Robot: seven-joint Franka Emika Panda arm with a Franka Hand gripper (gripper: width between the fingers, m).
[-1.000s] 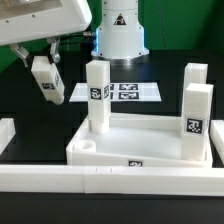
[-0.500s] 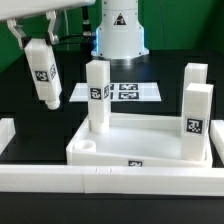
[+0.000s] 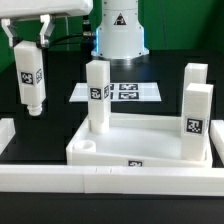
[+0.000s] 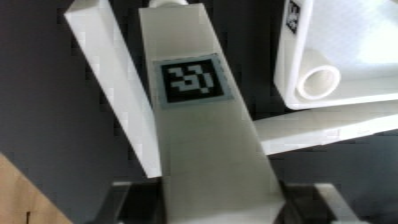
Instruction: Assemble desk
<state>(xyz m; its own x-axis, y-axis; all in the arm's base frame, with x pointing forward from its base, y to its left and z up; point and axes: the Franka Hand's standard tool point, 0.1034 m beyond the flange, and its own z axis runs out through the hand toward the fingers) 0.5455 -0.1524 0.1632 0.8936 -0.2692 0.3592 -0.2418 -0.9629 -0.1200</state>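
Rotated from a tilt to upright, the leg [image 3: 30, 78] now hangs vertically, clamped in the tool [image 3: 29, 32]. It is above the counter [image 3: 50, 125], well apart from the panel [image 3: 140, 146] toward the exterior view's left. Three legs stand on that panel.

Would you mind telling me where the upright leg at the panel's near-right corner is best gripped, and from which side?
Probably near the top of that leg, coming straight down from above. It stands upright with flat parallel faces, and its upper part is free while the base sits in the desk panel.
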